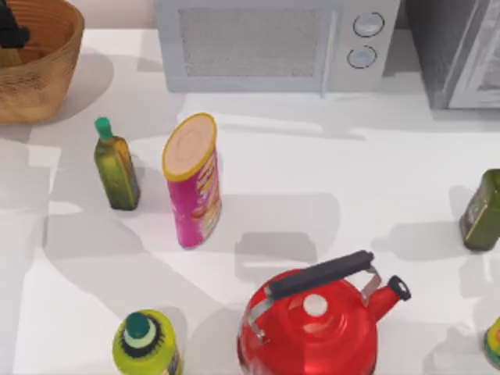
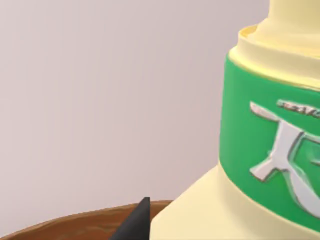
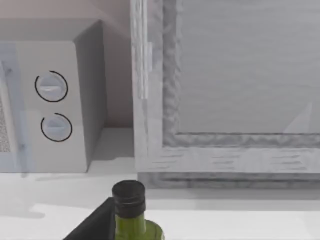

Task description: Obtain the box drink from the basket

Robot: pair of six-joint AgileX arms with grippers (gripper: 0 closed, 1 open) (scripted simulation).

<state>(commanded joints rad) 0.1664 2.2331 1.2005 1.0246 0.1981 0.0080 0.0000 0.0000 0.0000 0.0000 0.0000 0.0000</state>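
Our left gripper (image 1: 11, 35) sits at about ten o'clock of the table, reaching down inside the wicker basket (image 1: 47, 74). From its wrist camera the box drink (image 2: 260, 150), pale yellow with a green band, rises right beside one dark fingertip (image 2: 136, 220), just above the basket's brown rim. We judge the arm is lowered this deep so the carton stands between the fingers. We cannot tell whether they are wide, narrow, or already clamped on the carton. The carton appears upright and inside the basket, at its far side. Our right arm is parked near three o'clock, its camera over a dark-capped green bottle (image 3: 131, 220) before the large grey cabinet.
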